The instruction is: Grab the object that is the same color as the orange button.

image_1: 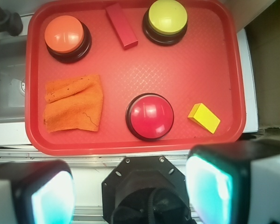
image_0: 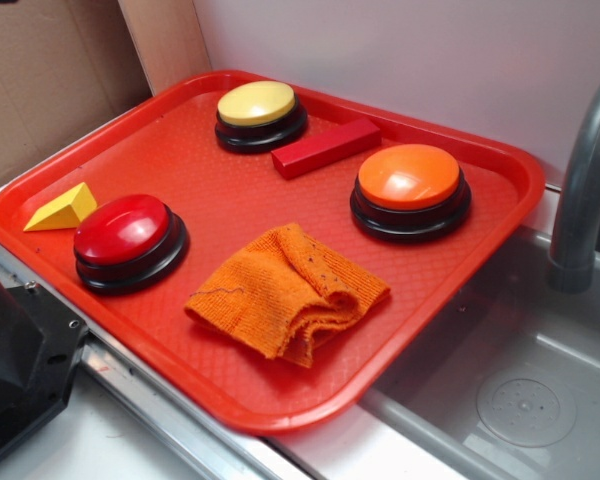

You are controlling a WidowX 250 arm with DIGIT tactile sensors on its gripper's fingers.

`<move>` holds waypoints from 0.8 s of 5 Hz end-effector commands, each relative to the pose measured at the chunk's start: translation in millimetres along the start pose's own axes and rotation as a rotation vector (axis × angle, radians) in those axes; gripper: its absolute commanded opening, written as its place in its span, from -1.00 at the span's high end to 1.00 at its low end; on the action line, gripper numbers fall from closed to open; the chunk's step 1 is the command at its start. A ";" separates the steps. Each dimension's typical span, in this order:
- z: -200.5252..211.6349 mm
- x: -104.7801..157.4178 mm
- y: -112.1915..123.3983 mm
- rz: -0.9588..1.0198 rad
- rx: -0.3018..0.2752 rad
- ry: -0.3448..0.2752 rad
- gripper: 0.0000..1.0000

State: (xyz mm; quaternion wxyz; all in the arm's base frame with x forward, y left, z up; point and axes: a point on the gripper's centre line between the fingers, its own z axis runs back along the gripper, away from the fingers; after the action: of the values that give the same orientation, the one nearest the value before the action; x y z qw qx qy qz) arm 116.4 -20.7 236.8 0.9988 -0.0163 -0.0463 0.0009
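A crumpled orange knitted cloth (image_0: 285, 290) lies on the red tray (image_0: 190, 170), near its front edge; in the wrist view the cloth (image_1: 74, 105) sits at the tray's left side. The orange button (image_0: 410, 185) stands just behind it, domed on a black base, and shows as the orange button (image_1: 65, 36) at the upper left in the wrist view. My gripper (image_1: 130, 191) hangs high above the tray's near side, open, its fingers (image_1: 207, 189) wide apart with nothing between them. It is well clear of the cloth. The exterior view does not show the gripper.
On the tray (image_1: 130, 70) also stand a red button (image_1: 149, 115), a yellow button (image_1: 165, 19), a red block (image_1: 122, 25) and a yellow wedge (image_1: 204, 117). The robot's black base (image_1: 147, 191) is below my gripper. A sink (image_0: 520, 380) with a grey faucet (image_0: 585, 190) lies beside the tray.
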 end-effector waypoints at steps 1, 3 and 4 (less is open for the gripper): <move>0.0 0.0 0.0 0.000 0.000 0.000 -1.00; -71.5 82.9 -9.9 -0.530 0.244 0.034 -1.00; -107.3 84.7 -32.1 -0.783 0.193 0.076 -1.00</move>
State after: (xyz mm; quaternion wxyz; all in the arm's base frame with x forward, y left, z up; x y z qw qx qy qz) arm 211.1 -45.1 131.4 0.9238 0.0926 0.0074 -0.3715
